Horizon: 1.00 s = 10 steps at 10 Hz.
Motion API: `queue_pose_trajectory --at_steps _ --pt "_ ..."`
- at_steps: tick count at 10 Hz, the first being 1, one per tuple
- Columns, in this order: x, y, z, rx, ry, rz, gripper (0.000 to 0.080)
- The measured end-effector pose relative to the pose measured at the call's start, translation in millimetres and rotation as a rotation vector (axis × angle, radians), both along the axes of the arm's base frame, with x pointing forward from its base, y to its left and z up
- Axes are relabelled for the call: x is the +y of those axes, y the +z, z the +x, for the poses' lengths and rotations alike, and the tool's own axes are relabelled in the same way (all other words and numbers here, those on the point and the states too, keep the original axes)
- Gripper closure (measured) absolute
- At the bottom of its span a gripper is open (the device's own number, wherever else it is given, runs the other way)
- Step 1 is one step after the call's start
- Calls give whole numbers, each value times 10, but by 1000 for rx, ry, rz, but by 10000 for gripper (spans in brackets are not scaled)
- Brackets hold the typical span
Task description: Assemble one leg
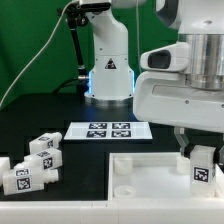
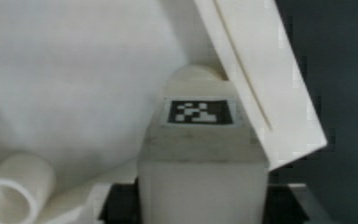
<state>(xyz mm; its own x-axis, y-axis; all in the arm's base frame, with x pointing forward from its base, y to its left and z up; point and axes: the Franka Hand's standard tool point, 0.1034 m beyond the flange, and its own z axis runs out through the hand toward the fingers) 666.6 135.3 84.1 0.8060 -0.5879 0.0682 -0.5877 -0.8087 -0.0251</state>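
Your gripper (image 1: 203, 160) is closed on the leg (image 1: 203, 170), which stands upright between the fingers, tag facing out, in a corner socket of the white tray (image 1: 150, 180). In the wrist view the leg (image 2: 201, 150) sits close against the tray's raised rim (image 2: 265, 90) (whether touching, you cannot tell). The risk, as I judge it: if you turn the leg off-centre in the socket, it binds, tilts in the fingers or shoves the tray. Four spare legs (image 1: 35, 165) lie well away from the hand, to the left of the marker board (image 1: 108, 130) in the exterior view
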Motion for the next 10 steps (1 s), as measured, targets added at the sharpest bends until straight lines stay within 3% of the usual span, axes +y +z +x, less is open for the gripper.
queue_pose_trajectory --at_steps 1,4,7,9,10 --pt "-8 -2 -9 10 -158 33 515" --pt "-17 -2 -21 40 -433 48 515" --pt "-13 -7 -26 41 -464 48 515" --pt "12 -18 -39 39 -397 44 234" --pt "31 -36 -57 39 -285 37 234"
